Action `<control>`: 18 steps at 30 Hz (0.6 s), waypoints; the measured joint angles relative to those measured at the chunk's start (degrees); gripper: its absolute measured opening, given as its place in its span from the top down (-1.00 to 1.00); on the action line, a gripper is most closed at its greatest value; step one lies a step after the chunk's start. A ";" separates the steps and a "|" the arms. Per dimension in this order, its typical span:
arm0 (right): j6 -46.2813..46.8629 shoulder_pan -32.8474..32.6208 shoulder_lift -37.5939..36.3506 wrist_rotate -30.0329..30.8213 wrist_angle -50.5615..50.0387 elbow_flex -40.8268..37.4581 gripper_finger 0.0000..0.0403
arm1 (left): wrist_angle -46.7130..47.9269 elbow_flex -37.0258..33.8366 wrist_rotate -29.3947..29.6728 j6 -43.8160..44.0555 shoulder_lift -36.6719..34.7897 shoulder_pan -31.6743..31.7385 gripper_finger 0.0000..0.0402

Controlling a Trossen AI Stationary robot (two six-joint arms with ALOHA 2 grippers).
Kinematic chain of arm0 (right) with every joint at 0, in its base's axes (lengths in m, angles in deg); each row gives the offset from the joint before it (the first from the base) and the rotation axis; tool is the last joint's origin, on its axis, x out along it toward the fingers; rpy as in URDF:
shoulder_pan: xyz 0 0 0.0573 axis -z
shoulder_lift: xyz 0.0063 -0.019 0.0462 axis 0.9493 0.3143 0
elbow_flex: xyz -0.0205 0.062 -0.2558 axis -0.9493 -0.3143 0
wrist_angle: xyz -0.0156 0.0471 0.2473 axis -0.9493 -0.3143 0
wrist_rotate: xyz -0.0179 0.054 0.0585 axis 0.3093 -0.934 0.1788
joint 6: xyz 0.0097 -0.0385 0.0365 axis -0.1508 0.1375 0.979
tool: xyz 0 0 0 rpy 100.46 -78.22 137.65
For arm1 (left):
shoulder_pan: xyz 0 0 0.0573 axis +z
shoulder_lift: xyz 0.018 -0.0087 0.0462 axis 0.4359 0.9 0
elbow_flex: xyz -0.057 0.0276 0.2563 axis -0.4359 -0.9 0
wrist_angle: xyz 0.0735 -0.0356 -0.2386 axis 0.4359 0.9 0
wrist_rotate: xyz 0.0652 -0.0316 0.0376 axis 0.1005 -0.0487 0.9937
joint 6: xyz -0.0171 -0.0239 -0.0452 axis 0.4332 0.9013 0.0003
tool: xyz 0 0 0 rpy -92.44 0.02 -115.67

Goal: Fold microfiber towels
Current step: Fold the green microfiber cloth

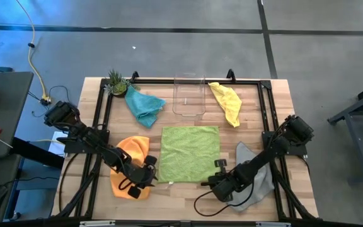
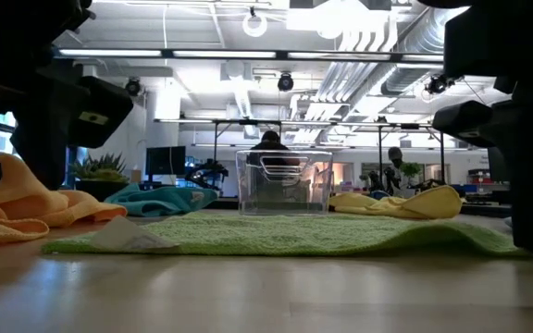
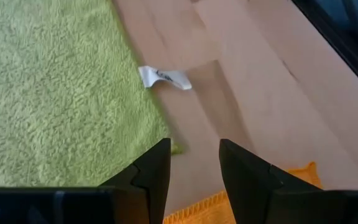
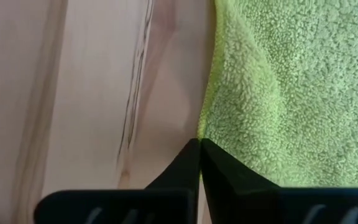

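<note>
1. The lime green towel point(image 1: 190, 153) lies spread flat at the table's middle, just in front of the clear plastic bin point(image 1: 189, 96).
2. The right gripper point(image 4: 199, 144) is pinched shut on that towel's near right corner.
3. The left gripper point(image 3: 194, 163) hovers at its near left corner with fingers spread, gripping nothing, beside the white tag point(image 3: 164, 78).
4. The orange towel point(image 1: 131, 165) lies crumpled left of the green one.

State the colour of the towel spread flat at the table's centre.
Lime green; clearest in the high view.
</note>
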 joint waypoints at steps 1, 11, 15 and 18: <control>-0.09 0.08 0.00 -0.03 0.15 0.00 0.98 | -0.11 0.00 0.03 -0.03 0.00 0.00 0.37; 0.27 0.11 -0.04 -0.13 0.92 0.00 0.98 | -1.16 0.02 -0.08 0.01 0.00 1.46 0.37; -0.65 0.11 -0.04 -0.22 0.94 0.00 0.98 | -1.36 0.02 -0.51 1.64 0.02 1.60 0.37; -0.91 0.26 -0.07 -0.22 0.98 0.00 0.98 | -1.79 0.15 -0.52 2.17 1.04 1.62 0.37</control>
